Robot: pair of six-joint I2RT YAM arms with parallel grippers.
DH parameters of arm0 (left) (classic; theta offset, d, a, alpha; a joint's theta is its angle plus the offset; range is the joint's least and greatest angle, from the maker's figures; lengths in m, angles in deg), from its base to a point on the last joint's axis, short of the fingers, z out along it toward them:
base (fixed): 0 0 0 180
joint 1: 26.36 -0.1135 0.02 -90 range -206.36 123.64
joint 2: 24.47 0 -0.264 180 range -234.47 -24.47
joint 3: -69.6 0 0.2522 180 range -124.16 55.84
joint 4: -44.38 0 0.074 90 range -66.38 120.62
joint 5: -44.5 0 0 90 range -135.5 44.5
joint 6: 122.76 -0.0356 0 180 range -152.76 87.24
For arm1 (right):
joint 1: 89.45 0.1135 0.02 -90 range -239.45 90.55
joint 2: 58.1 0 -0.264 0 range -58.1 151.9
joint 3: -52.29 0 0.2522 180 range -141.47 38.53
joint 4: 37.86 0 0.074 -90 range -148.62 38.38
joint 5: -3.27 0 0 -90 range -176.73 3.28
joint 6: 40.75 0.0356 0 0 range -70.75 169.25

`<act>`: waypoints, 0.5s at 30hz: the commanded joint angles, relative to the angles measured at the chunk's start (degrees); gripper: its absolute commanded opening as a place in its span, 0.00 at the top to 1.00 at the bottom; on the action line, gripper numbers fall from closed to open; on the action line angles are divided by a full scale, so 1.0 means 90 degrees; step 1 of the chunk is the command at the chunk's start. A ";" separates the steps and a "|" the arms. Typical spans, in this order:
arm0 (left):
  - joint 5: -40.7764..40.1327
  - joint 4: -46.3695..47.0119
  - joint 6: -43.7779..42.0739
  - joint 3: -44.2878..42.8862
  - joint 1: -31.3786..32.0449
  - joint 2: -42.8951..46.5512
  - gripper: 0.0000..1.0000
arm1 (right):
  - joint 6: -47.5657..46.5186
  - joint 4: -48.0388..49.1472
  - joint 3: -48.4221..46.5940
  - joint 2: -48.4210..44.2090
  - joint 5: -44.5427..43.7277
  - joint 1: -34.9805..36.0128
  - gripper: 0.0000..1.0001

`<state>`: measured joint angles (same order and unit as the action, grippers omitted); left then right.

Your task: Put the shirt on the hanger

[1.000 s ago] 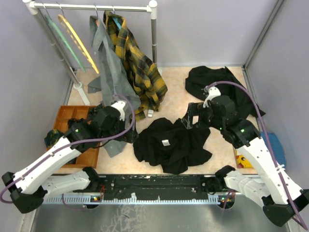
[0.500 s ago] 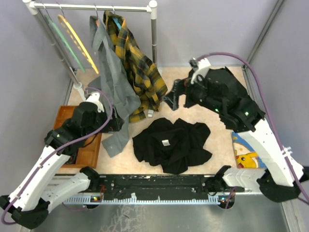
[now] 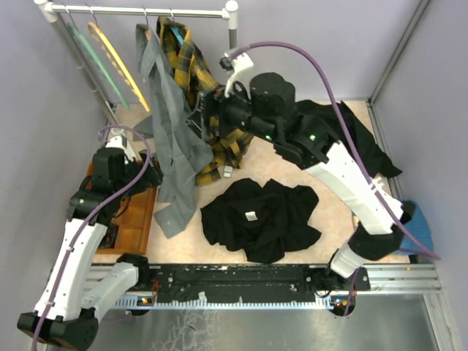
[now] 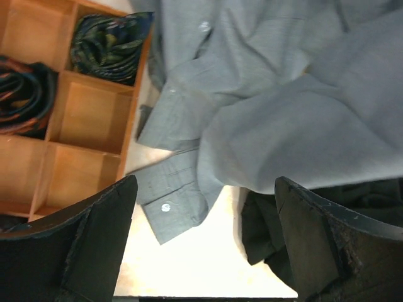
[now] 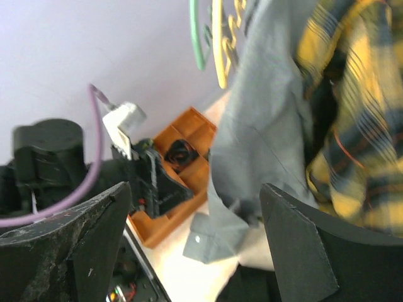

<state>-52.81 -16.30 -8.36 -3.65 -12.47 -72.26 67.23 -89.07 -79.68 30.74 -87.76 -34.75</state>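
Note:
The black shirt point(image 3: 263, 219) lies crumpled on the table's near middle, its white label point(image 3: 251, 216) facing up. A dark edge of the shirt point(image 4: 271, 233) shows in the left wrist view. The yellow hanger point(image 3: 121, 67) hangs on the rack at the back left and appears in the right wrist view as the yellow hanger point(image 5: 220, 44). My right gripper point(image 3: 202, 121) hovers open by the hanging clothes, and the right gripper point(image 5: 195, 245) holds nothing. My left gripper point(image 3: 150, 178) is beside the grey shirt's hem, and the left gripper point(image 4: 204, 251) is open and empty.
A pale green hanger point(image 3: 99, 69), a grey shirt point(image 3: 172, 139) and a plaid shirt point(image 3: 212, 102) hang on the rack point(image 3: 146, 11). A wooden compartment tray point(image 3: 135, 219) sits at the left. Another black garment point(image 3: 358, 142) lies at the back right.
Both arms have moved away from the black shirt. The right arm has swung back and left toward the rack; the left has drawn back to the left. The shirt stays on the table.

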 commanded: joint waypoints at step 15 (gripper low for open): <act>0.0449 0.0085 -0.0627 0.0555 -0.0450 0.0993 0.08 | -0.0470 0.2847 -0.3001 0.3513 -0.0901 0.0526 0.33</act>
<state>-50.56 -16.58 -12.25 0.75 -16.25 -64.74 65.40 -74.12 -104.80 60.99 -90.80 -30.16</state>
